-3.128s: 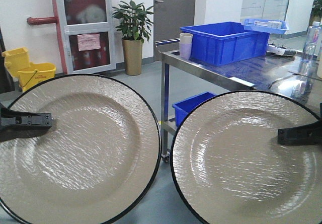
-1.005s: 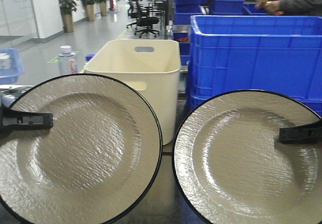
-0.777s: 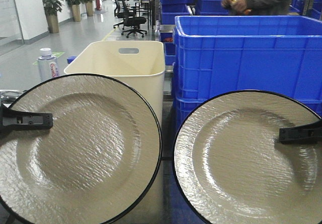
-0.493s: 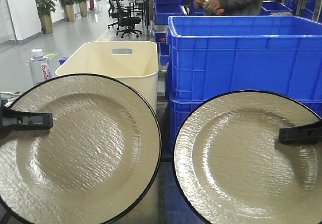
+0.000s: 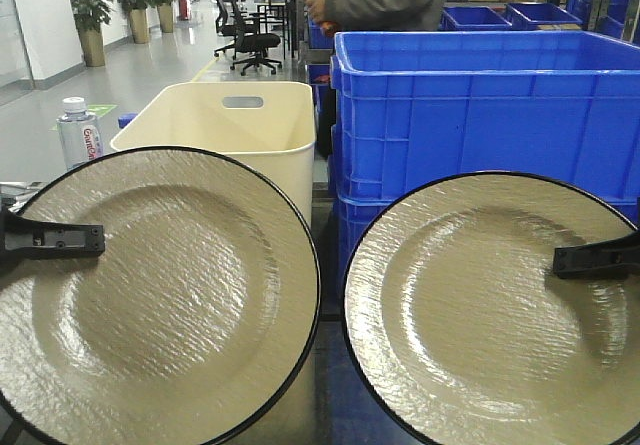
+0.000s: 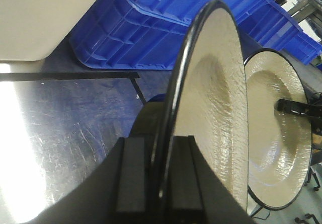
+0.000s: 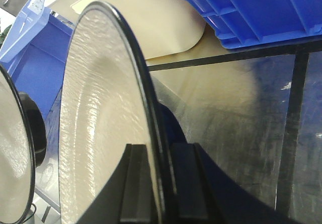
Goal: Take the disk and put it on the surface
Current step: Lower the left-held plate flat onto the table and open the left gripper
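The left jaws pinch the left disk (image 5: 160, 295) by its rim; the right jaws pinch the right disk (image 5: 490, 310). Both hang on edge over the shiny table (image 6: 65, 128). Best tip each flat, lower slowly, then let go.

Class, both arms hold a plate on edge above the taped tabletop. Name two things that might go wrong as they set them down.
The left gripper and right gripper pinch only the rims, so the left plate or right plate might swing or slip onto the tabletop. The plates' rims nearly meet; lowering together might knock them.
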